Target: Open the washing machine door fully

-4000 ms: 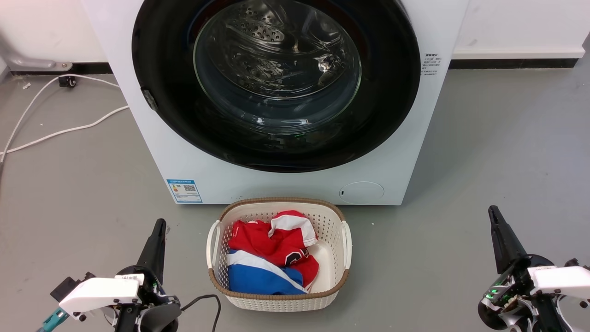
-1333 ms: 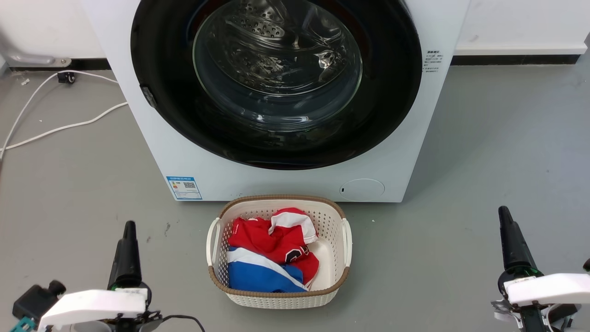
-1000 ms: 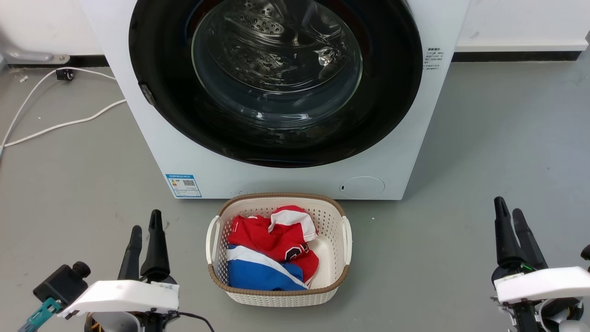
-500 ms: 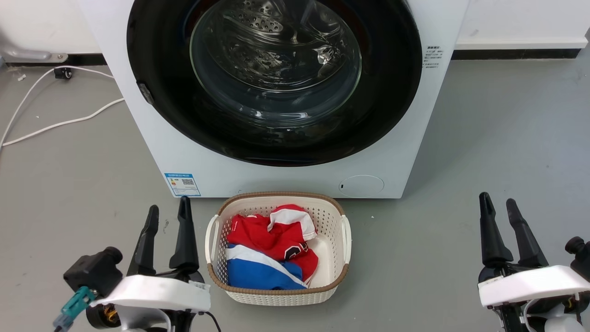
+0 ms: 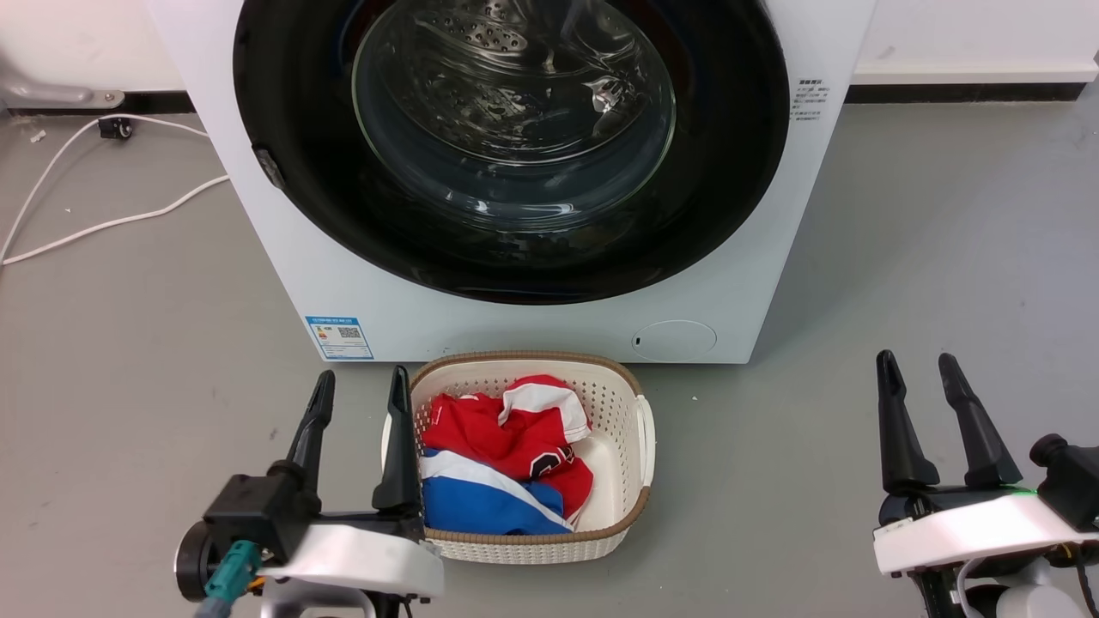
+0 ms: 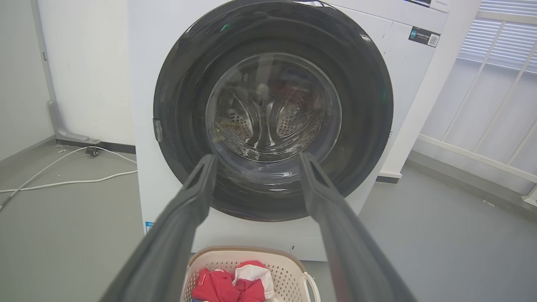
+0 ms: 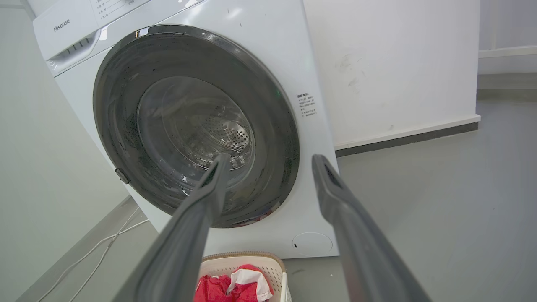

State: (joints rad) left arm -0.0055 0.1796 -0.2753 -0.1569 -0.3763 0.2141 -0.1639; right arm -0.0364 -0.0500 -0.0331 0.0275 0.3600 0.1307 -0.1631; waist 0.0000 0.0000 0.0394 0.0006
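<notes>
The white washing machine (image 5: 549,330) (image 6: 147,126) (image 7: 310,176) stands straight ahead. Its door (image 5: 730,163) (image 6: 365,113) (image 7: 277,138), a glossy black disc with a clear glass bowl, lies flat against the front, shut. A small grey latch tab (image 5: 263,167) (image 6: 157,130) (image 7: 122,176) sits on the door's left rim. My left gripper (image 5: 361,383) (image 6: 256,160) is open, low at the left of the head view, well short of the machine. At the lower right my right gripper (image 5: 916,364) (image 7: 269,160) is open too, holding nothing.
A cream laundry basket (image 5: 640,429) (image 6: 289,260) (image 7: 268,258) with red, white and blue clothes sits on the grey floor right before the machine, my left gripper's right finger beside its left rim. A white cable (image 5: 112,221) lies on the floor at the left.
Both grippers have gone from shut to open. The left one has moved right, up to the basket's left rim. The head camera has shifted a little; the door is unchanged.
</notes>
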